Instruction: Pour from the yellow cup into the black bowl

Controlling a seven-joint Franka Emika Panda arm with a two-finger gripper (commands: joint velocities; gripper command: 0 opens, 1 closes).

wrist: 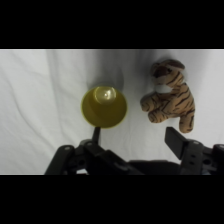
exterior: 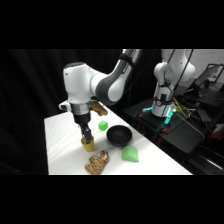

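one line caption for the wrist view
Open pincer above the upright yellow cup, tiger toy alongside.

The tiger toy (wrist: 169, 99) crowds one side of the yellow cup (wrist: 104, 106), while bare desk (wrist: 40, 100) lies open on the other.

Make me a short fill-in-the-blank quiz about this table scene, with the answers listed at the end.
1. The gripper hangs right above the ____ cup.
2. The striped toy beside that cup is a ____.
3. The black bowl sits between the small green cube and the light-green ____.
4. The cup stands ____ on the white table.

Answers: yellow; tiger; block; upright
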